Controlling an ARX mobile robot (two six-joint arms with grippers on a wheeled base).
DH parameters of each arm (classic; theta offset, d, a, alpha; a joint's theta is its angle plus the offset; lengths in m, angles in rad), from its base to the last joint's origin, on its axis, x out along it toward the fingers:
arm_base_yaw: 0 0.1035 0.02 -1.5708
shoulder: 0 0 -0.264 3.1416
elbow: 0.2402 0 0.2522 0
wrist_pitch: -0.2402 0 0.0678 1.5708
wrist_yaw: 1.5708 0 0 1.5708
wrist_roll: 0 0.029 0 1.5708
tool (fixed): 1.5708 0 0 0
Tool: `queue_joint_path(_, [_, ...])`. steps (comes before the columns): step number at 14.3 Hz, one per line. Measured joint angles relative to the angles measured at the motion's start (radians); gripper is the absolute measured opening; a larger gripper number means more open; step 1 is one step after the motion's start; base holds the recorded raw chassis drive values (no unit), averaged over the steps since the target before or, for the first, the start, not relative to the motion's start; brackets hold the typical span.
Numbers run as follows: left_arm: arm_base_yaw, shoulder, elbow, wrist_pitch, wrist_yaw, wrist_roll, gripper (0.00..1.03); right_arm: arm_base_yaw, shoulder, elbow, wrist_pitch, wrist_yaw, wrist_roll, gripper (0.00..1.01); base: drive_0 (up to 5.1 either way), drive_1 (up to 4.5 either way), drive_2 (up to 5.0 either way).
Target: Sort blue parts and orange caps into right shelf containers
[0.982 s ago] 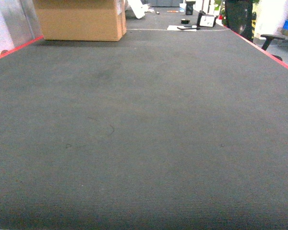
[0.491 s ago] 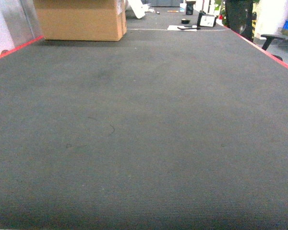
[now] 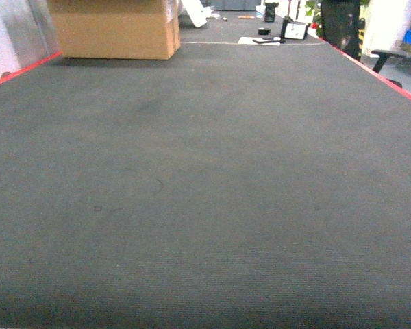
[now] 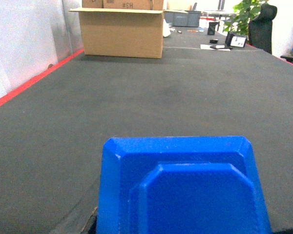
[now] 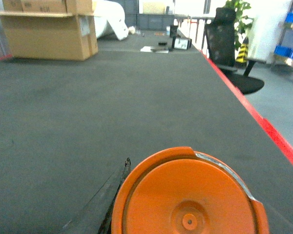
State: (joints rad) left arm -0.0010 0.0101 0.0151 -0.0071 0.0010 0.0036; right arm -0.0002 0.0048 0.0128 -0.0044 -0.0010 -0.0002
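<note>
While no arm appeared in the head view, a blue part (image 4: 183,190) filled the bottom centre of the left wrist frame, and an orange cap (image 5: 188,195) filled the bottom centre of the right wrist frame. Each seemed to be carried at its claw; each claw was clenched on its load. A box (image 3: 113,27) stood at the upper left of the mat (image 3: 205,178); a chair (image 5: 232,53) was seen at the upper right. A shelf was in view at the far right, so the base would best be turned gently toward it, with both loads kept level. Compared with the earlier head frames, almost nothing was changed; only a slight shift of the view was noted.
</note>
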Motion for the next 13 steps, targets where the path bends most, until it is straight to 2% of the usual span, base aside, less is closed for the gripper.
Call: queue_joint_path(13, [0.000, 0.000, 0.000, 0.000, -0.002, 0.000, 0.44, 0.000, 0.000, 0.000, -0.002, 0.000, 0.000, 0.45, -0.2, -0.16, -0.2])
